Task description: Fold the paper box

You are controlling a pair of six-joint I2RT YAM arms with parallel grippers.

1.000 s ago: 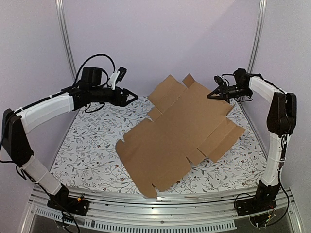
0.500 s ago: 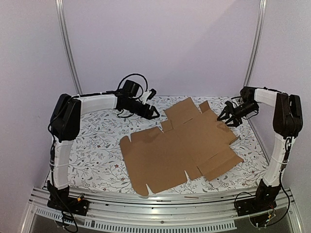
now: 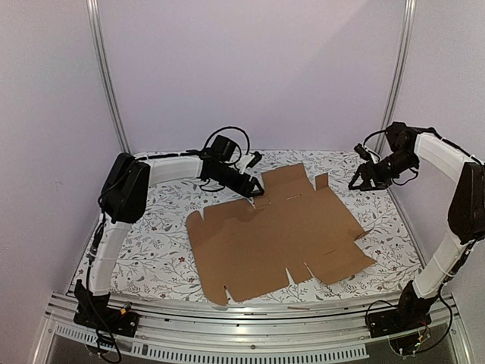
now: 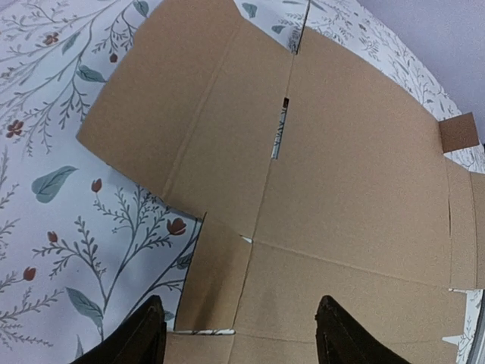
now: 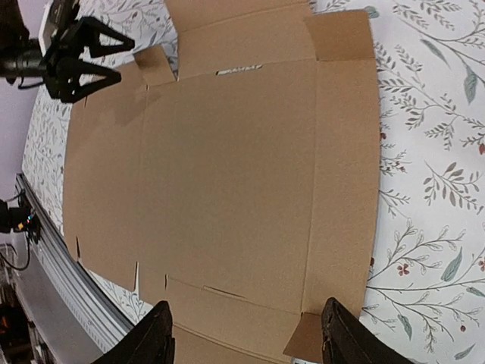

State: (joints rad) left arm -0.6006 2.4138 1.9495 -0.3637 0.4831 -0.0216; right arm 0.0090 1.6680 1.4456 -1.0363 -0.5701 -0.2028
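The paper box [image 3: 276, 235] is a flat brown cardboard sheet with flaps and tabs, lying unfolded on the table. My left gripper [image 3: 258, 189] hovers over its far left corner, next to a small tab. In the left wrist view the left gripper [image 4: 242, 334] is open, with only the cardboard [image 4: 348, 189] below its dark fingertips [image 4: 148, 337]. My right gripper [image 3: 358, 182] hangs above the sheet's far right corner. It is open [image 5: 246, 337] and empty, looking down the cardboard [image 5: 227, 167].
A floral cloth [image 3: 151, 227] covers the table. An aluminium rail [image 3: 227, 322] runs along the near edge, and upright poles [image 3: 106, 76] [image 3: 398, 68] stand at the back corners. The left gripper [image 5: 83, 57] also shows in the right wrist view.
The right gripper let go of the sheet's far edge and opened. The raised sheet dropped flat onto the table. The left arm swung in from the left to the sheet's far left corner.
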